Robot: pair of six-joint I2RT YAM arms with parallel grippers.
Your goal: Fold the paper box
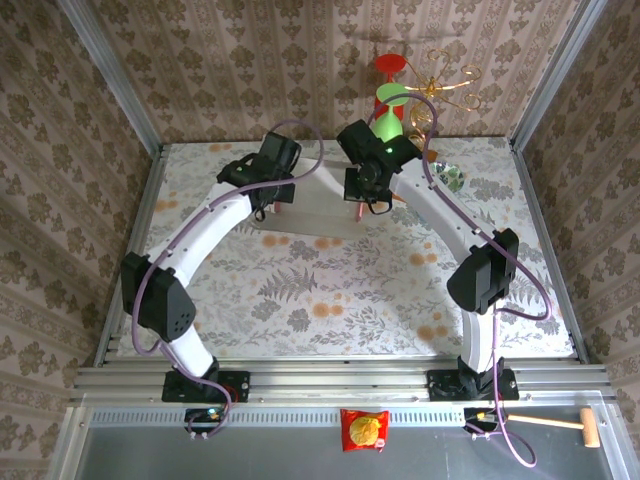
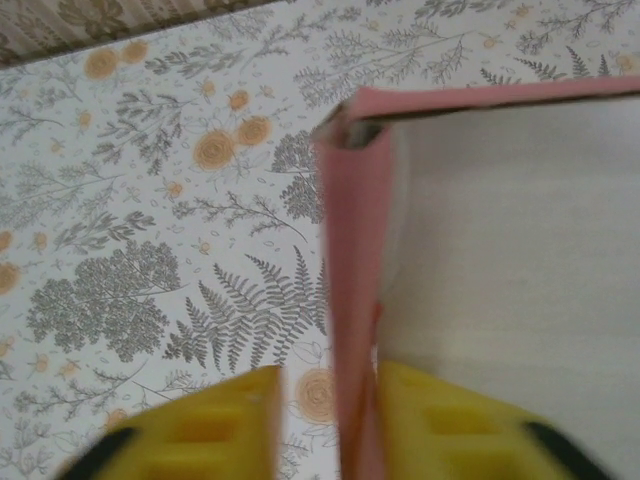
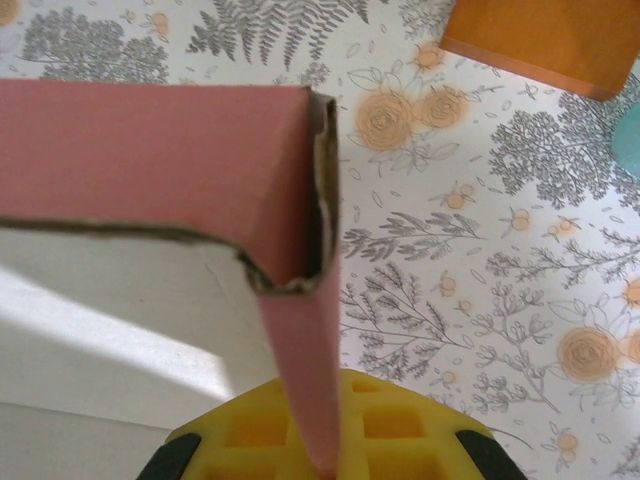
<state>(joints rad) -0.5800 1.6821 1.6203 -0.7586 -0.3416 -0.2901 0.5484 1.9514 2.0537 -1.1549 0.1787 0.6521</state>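
Now right jaws tight on paper box (image 3: 150, 140), left jaws ajar.

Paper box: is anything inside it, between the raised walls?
Bare whitish cardboard shows inside the paper box, with nothing lying on it. Its raised pink walls hide whatever sits close behind them.

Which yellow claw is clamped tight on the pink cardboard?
The right gripper: its fingers pinch the pink box wall with no gap. The left gripper leaves tablecloth showing beside the wall.

one paper box (image 3: 150, 150), one orange block (image 3: 545, 35), one snack packet (image 1: 364, 430), one mallet (image 1: 560, 424), two arms (image 1: 215, 225) (image 1: 440, 215).
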